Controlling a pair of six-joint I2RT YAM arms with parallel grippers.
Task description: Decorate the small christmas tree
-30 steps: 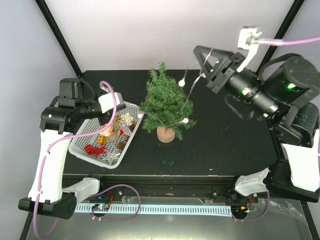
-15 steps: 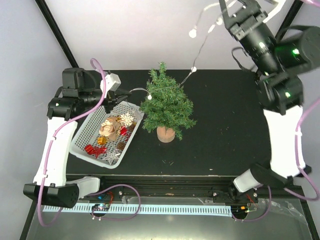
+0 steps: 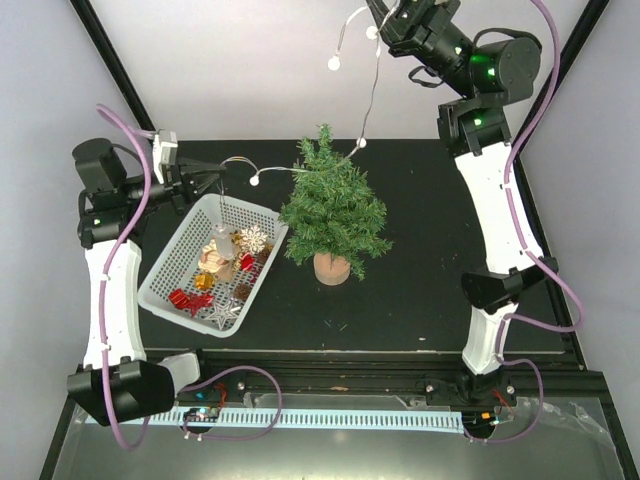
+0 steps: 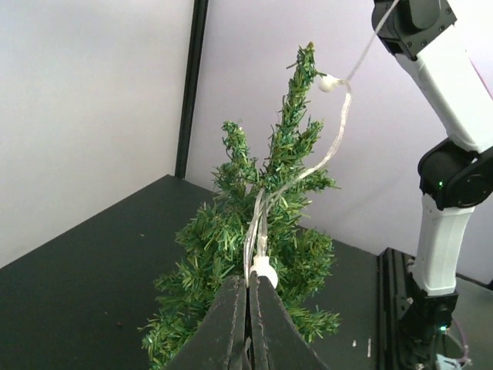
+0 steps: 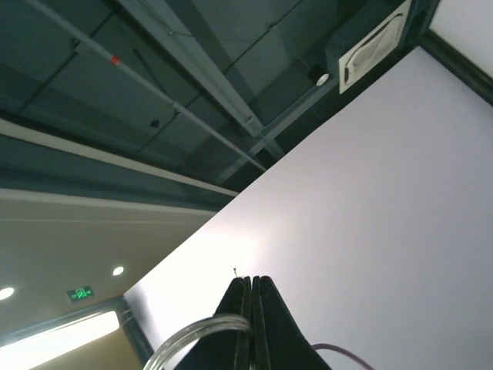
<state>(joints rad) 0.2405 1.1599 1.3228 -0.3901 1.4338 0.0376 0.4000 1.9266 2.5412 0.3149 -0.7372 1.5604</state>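
Observation:
The small christmas tree [image 3: 331, 207] stands mid-table on its tan wooden base [image 3: 331, 267]. A clear light string with white bulbs [image 3: 362, 143] runs from my left gripper [image 3: 222, 168], across the tree's top, up to my right gripper [image 3: 383, 14]. The left gripper [image 4: 249, 281] is shut on the wire just below a white bulb [image 4: 263, 271], with the tree [image 4: 266, 239] right behind it. High above the table, the right gripper [image 5: 252, 280] points at the ceiling, shut on a loop of the clear wire [image 5: 192, 338].
A white mesh basket [image 3: 160, 283] left of the tree holds several ornaments, among them a red bow [image 3: 188, 299] and a silver star [image 3: 222, 312]. Black frame posts rise at the back corners. The right arm [image 4: 447, 116] stands tall to the right of the tree.
The right arm swung upward and leftward, lifting its end of the light string high over the tree. The left arm drew back left with its end, stretching the string across the treetop.

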